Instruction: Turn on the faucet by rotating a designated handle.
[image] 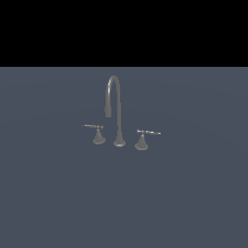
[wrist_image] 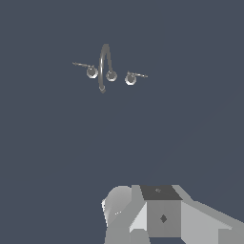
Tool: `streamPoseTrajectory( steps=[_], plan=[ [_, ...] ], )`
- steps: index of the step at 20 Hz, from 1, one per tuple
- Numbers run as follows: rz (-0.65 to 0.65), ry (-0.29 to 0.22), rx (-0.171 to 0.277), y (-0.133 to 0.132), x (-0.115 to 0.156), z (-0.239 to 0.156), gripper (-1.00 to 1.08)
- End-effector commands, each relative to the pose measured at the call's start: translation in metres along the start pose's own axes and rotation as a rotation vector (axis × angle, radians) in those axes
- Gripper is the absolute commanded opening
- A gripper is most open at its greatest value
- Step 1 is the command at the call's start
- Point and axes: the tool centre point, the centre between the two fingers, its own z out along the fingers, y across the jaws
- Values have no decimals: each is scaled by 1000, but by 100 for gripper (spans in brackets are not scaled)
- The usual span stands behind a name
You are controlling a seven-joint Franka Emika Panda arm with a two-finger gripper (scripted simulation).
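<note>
Exterior view shows the faucet (image: 116, 114) alone on the blue-grey desk (image: 193, 203), its gooseneck spout (image: 113, 94) rising between two levers. The handle (image: 144, 137) sits on the exterior view's right of the spout: a cone base with a thin lever carrying pale highlights, its free end pointing away from the spout. That lever's long axis runs roughly level and sideways across this view. The twin handle (image: 97, 133), darker and shorter, mirrors it on the exterior view's left. No arm or tool appears in this view.

From the wrist view, the faucet (wrist_image: 106, 69) is seen from above and well apart from the camera. The handle (wrist_image: 133, 77) appears as a round cap with its lever reaching outward, just beside the spout base (wrist_image: 111, 75), with the twin handle (wrist_image: 88, 70) on the other side. Only pale and grey parts of the gripper fill the near edge; the fingers are not clearly visible, so I cannot tell how far open the tool is, and nothing shows it holding anything.

My judgement is that the reach has barely begun. The coming move depends on meeting the lever broadside near its free end, so the tool must travel forward to the faucet and come in from the outer side, away from the spout.
</note>
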Motion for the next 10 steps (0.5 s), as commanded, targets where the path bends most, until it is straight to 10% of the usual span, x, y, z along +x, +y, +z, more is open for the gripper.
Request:
streamPoseTrajectory(
  steps=[1, 10],
  plan=[
    [0, 0, 0, 0, 0, 0, -100],
    [29, 12, 17, 1, 1, -13, -100]
  ],
)
